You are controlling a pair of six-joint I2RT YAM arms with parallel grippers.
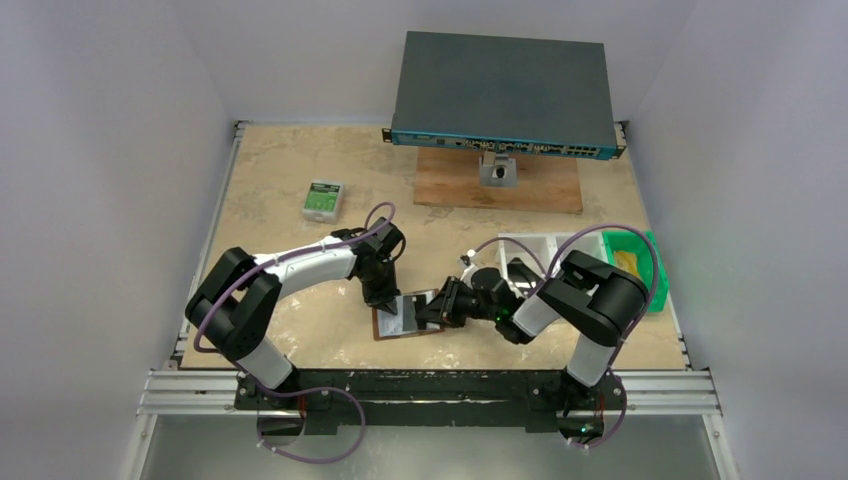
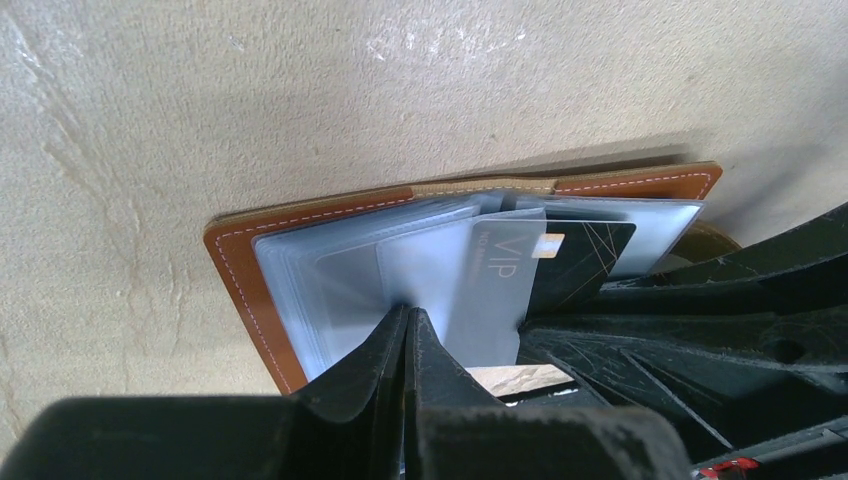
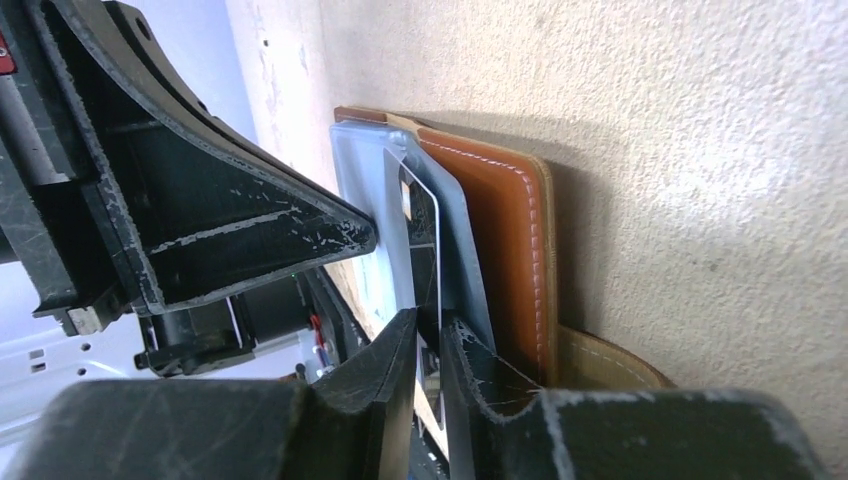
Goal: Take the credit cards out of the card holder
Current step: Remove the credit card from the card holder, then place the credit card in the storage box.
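The card holder is seen lying open on the bench, close to the near edge and about midway between the two arms. Its brown leather cover is down and its clear sleeves are fanned upward. The left claw is pressed together with nothing held between its fingers. Its tips are set on the sleeves, so the holder is pinned to the bench.

The right claw is placed low at the holder's right side, and the right-hand edge of a dark card marked VIP is found between its fingers. These fingers stand narrowly apart, and it cannot be told whether the card is truly pinched or merely straddled. The card's left part is covered by clear plastic, while its right part is exposed.

The step in hand is judged to be the drawing of this card out of its pocket. A firm pinch on the exposed edge would be called for next. A straight pull to the right, along the plane of the sleeve, would then be needed, with the holder pinned by the left claw. If the pull were angled upward, the sleeve or the whole holder might be dragged along. No card is seen lying free on the bench, but the other sleeves look empty, so the task is judged to be well along.
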